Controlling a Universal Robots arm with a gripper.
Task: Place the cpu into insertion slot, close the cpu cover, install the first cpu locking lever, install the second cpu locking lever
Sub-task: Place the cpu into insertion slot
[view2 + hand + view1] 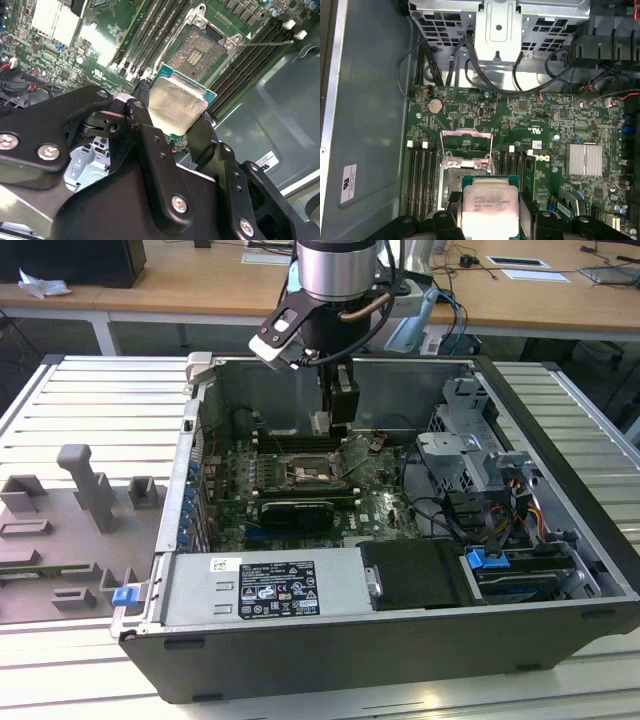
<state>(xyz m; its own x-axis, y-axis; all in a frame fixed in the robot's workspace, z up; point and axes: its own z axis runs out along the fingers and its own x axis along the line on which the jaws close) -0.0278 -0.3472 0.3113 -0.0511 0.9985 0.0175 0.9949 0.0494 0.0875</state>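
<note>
Silvery cpu (pixel 487 205) poised above bare insertion slot (pixel 199 50), cpu cover (pixel 468 161) raised.

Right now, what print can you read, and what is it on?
cpu top: lines of print, too small to read.
White sticker on the case wall: too small to read.
Label on the power supply: too small to read.
</note>
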